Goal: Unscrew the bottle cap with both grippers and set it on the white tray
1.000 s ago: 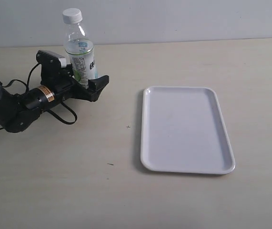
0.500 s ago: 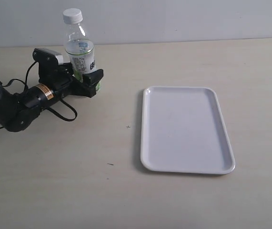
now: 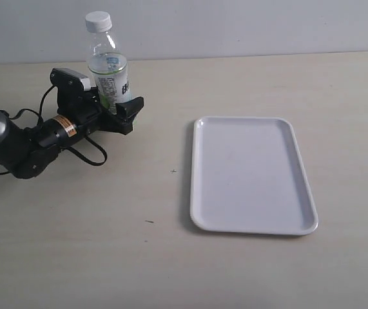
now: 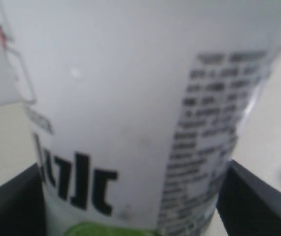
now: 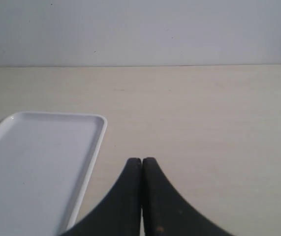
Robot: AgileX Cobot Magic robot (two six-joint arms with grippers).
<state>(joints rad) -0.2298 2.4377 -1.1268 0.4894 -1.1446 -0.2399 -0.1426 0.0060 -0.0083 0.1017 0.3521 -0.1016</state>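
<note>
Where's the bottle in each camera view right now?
Exterior: bottle upper left, upright in the left gripper.
Left wrist: bottle fills the picture, label close and blurred.
Right wrist: not in it.
Shared landmark: white tray, in the exterior and right wrist views.

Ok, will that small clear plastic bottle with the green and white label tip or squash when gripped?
Probably tippy: the small clear plastic bottle is tall and narrow, and the left gripper grips only its lower body. Clear plastic walls suggest it is light and may dent. The smooth label could slip.
</note>
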